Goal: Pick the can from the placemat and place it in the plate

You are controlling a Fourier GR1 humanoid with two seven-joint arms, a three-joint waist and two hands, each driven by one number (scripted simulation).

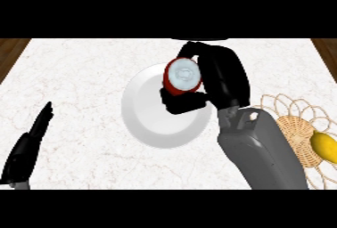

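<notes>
Can: the can [183,75] is red with a pale grey-white top, and I see its top nearly face-on. It sits at about one o'clock from the middle of the picture, over the upper right part of the plate.

My right hand: my right hand [220,71] is black and comes up from my grey forearm at five o'clock. Its fingers and thumb are curled round the can, with one part showing above the can and another wrapping under it. So this hand is closed on the can and holding it.

Plate: the plate [154,118] is white and round, looking taller than wide, close to the centre of the counter. Its right edge is hidden by my right hand and wrist. Whether the can touches the plate or hangs above it, I cannot tell.

Placemat: the placemat [293,122] is a woven, tan, lacy mat at about four o'clock, partly covered by my right forearm. It is just beside the plate's right side.

Yellow thing: a yellow fruit [324,146] lies on the placemat near the right edge.

My left hand: my left hand [30,144] rests at eight o'clock, fingers straight and pointing up, holding nothing, well apart from the plate.

Counter: the counter [79,71] is pale marble.
</notes>
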